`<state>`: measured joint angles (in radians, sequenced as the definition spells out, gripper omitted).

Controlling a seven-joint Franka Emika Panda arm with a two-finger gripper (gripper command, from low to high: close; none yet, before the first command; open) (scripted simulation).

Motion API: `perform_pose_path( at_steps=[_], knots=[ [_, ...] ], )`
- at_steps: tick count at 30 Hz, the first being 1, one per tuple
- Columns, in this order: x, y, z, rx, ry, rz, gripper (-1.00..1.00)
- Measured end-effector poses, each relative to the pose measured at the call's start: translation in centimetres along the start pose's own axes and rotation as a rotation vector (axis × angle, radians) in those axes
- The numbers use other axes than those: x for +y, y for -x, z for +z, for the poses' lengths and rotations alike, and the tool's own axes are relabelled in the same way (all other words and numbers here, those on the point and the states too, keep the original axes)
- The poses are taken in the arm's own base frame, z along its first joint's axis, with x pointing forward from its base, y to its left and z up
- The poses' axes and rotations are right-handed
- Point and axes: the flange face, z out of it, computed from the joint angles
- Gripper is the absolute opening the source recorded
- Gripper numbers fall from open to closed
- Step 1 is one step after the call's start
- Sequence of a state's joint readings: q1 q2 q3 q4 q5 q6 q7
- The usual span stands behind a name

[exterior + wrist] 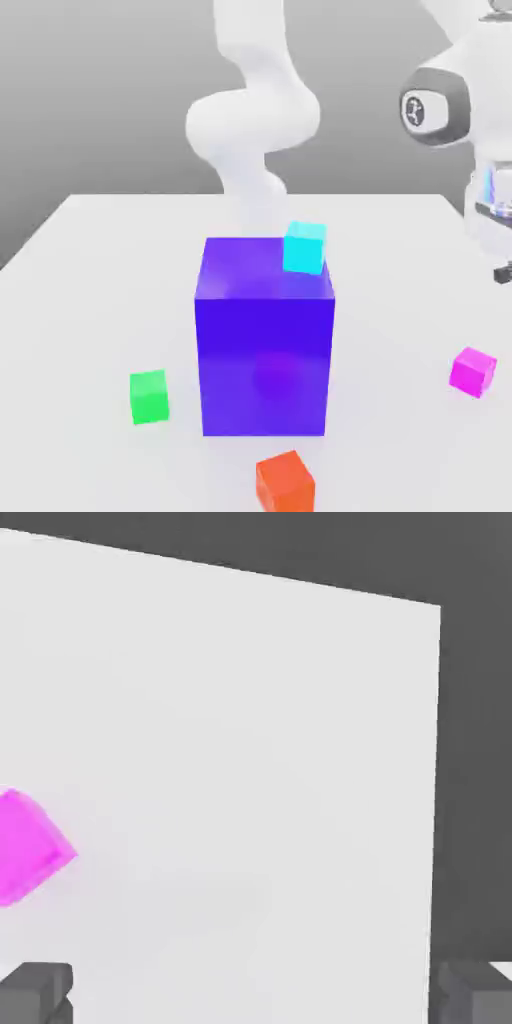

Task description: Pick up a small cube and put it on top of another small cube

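Observation:
The small magenta cube (472, 371) lies on the white table (100, 300) toward the exterior view's right. In the hand view the magenta cube (25, 847) sits off to one side of the fingers, on the table, not between them. The small green cube (149, 396) rests on the table toward the exterior view's left, beside the big blue block. My gripper (503, 272) hangs at the exterior view's right edge, well above and a little behind the magenta cube. In the hand view the gripper (250, 997) is open, its fingertips (35, 987) wide apart with nothing between them.
A big blue-purple block (265, 340) stands mid-table between the two small cubes. A cyan cube (304, 248) sits on its top back corner. An orange-red cube (285, 482) lies near the front edge. The table's edge (438, 812) runs close to the gripper.

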<state>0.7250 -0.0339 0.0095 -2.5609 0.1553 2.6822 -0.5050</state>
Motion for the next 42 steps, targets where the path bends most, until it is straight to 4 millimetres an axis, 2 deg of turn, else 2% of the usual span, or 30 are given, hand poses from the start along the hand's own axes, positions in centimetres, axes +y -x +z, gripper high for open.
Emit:
perform_pose_path(
  at_steps=[3,7,13,14,20,22,27,35,37,39,42],
  knots=[
    [-3.2,0.7,3.9,-0.064,-0.016,-0.187,0.00],
    [-6.6,2.5,8.6,-0.151,-0.031,-0.423,0.00],
    [-7.3,3.9,15.2,-0.171,-0.035,-0.484,0.00],
    [-7.4,4.1,15.9,-0.172,-0.036,-0.483,-1.00],
    [-7.4,4.2,16.3,-0.174,-0.037,-0.483,-1.00],
    [-7.3,3.9,15.1,-0.173,-0.034,-0.485,-1.00],
    [-7.3,3.0,10.1,-0.169,-0.034,-0.477,-1.00],
    [-2.9,-0.6,5.4,-0.019,0.029,-0.294,-1.00],
    [1.4,0.4,3.8,-0.004,0.064,-0.229,-1.00],
    [6.2,2.6,2.0,0.000,0.105,-0.163,-1.00],
    [12.2,6.7,-0.8,-0.004,0.162,-0.084,-1.00]
  ],
)
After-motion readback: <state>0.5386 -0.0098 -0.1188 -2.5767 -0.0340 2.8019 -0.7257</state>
